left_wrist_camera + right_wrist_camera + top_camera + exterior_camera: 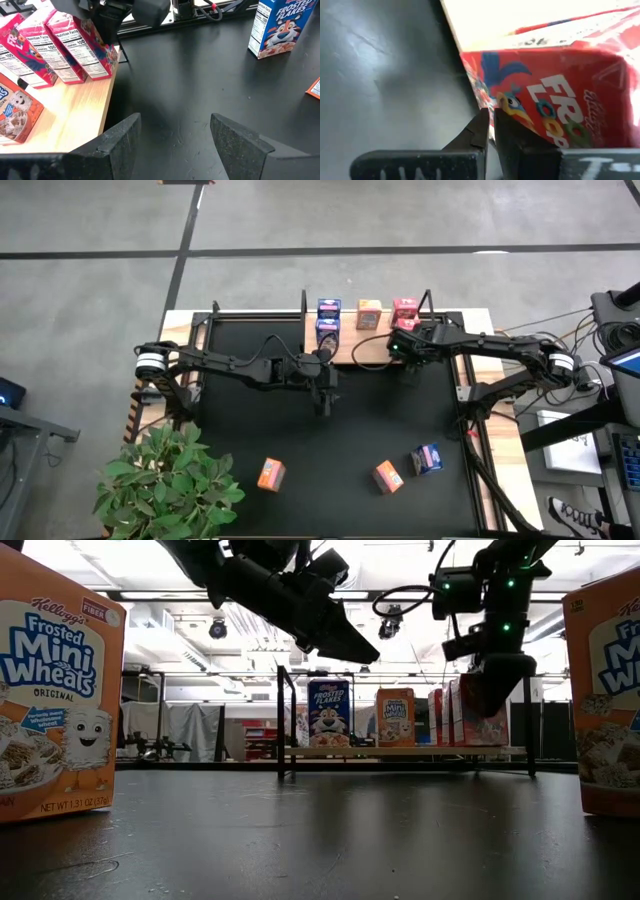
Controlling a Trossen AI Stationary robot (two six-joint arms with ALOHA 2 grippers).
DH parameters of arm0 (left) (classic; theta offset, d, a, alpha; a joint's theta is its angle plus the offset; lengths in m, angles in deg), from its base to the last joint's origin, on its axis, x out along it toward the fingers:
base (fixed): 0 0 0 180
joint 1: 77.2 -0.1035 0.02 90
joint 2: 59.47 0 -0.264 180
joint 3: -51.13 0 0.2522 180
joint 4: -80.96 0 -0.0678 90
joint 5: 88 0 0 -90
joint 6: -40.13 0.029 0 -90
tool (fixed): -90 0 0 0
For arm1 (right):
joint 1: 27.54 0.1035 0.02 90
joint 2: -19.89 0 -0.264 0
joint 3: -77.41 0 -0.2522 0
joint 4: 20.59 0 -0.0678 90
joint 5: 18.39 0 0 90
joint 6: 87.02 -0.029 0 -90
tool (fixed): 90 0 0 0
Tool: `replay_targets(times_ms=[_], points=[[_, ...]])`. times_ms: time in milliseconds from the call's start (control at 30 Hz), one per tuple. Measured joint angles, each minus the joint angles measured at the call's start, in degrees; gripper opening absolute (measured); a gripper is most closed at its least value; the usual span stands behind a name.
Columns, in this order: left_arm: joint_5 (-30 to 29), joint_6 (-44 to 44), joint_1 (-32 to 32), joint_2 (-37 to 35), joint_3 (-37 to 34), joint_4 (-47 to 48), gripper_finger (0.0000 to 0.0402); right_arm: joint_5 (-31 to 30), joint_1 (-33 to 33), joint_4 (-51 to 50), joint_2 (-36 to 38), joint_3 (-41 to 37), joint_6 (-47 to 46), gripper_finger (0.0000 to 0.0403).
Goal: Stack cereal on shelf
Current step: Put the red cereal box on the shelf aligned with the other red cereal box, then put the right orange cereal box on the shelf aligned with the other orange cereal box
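The wooden shelf (375,348) stands at the table's far side. On it stand two blue boxes (328,320), an orange box (369,313) and three red boxes (55,47) in a row near its right end. My right gripper (490,125) is shut, its tips at the nearest red box (560,95) by the shelf's front edge. My left gripper (172,137) is open and empty above the black mat (330,440), just in front of the shelf. Two orange boxes (271,474) (387,477) and a blue box (427,458) stand on the mat near its front. My right gripper has its shut fingertips (482,120) at the printed face of the red box, near the box's lower corner (492,100) at the shelf's front edge. I cannot tell whether the tips touch the box. The box stands on the shelf board.
Black upright posts (282,720) stand at the shelf's ends. A potted green plant (165,480) sits at the table's near left corner. In the low view the near orange boxes (55,700) (610,690) loom large at both sides.
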Motion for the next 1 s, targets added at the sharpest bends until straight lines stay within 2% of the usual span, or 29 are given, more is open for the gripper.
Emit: replay_targets(times_ms=[200, 300, 433, 533, 733, 1000], points=[[0.0, 0.0, 0.0, 0.0, 0.0, 0.0, 0.0223, 2.3, 0.0, 1.0, 0.0, 0.8, -1.8, 0.0018], [0.0, 0.0, 0.0, 0.0, 0.0, 0.0, 0.0223, 5.5, 0.0, 0.0, 0.0, 3.0, -2.2, 0.0018], [0.0, 0.0, 0.0, 0.0, 0.0, 0.0, 0.0223, 10.6, 0.0, -2.1, 0.0, 9.3, -3.5, 0.0018], [0.0, 0.0, 0.0, 0.0, 0.0, 0.0, 0.0223, 11.1, -0.4, -3.8, 0.0, 15.6, -4.8, 0.0018], [0.0, 0.0, 0.0, 0.0, 0.0, 0.0, 0.0223, 10.7, -6.5, -5.2, 0.0, 24.1, -7.1, 0.0018], [0.0, 0.0, 0.0, 0.0, 0.0, 0.0, 0.0223, 10.3, -17.7, -3.3, -0.5, 20.6, -4.9, 0.0017]])
